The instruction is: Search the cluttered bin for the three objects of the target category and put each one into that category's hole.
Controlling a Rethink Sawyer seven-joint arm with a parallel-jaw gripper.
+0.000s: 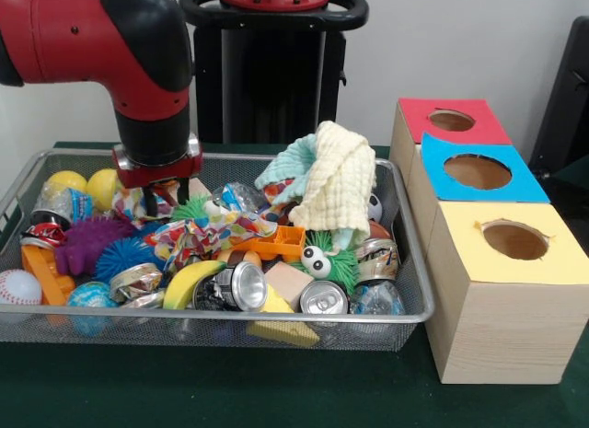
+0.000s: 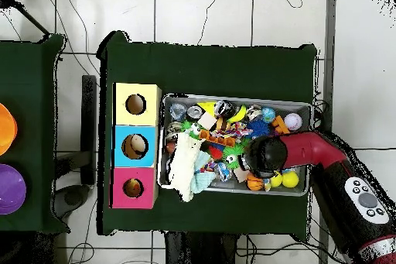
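Observation:
The wire mesh bin (image 1: pixel 276 316) is full of clutter. A pale yellow waffle cloth (image 1: pixel 342 184) lies heaped on top at its back right, with a mint green cloth (image 1: pixel 287 163) bunched against it. I cannot pick out a separate cream cloth. My gripper (image 1: pixel 158 196) reaches down into the clutter at the bin's back left, far from the cloths. The red-topped hole (image 1: pixel 451 121) is on the farthest box. In the overhead view, the pale cloth (image 2: pixel 184 166) drapes over the bin's (image 2: pixel 236 97) corner next to the red hole (image 2: pixel 134 189). My wrist (image 2: pixel 264 153) hides the gripper.
The blue-topped hole (image 1: pixel 477 171) and the yellow-topped hole (image 1: pixel 514 239) are on the nearer boxes. The bin also holds crushed cans (image 1: pixel 324 299), spiky balls (image 1: pixel 121 256), yellow balls (image 1: pixel 103 187), a toy banana (image 1: pixel 190 283), a baseball (image 1: pixel 18 287) and a patterned cloth (image 1: pixel 216 235).

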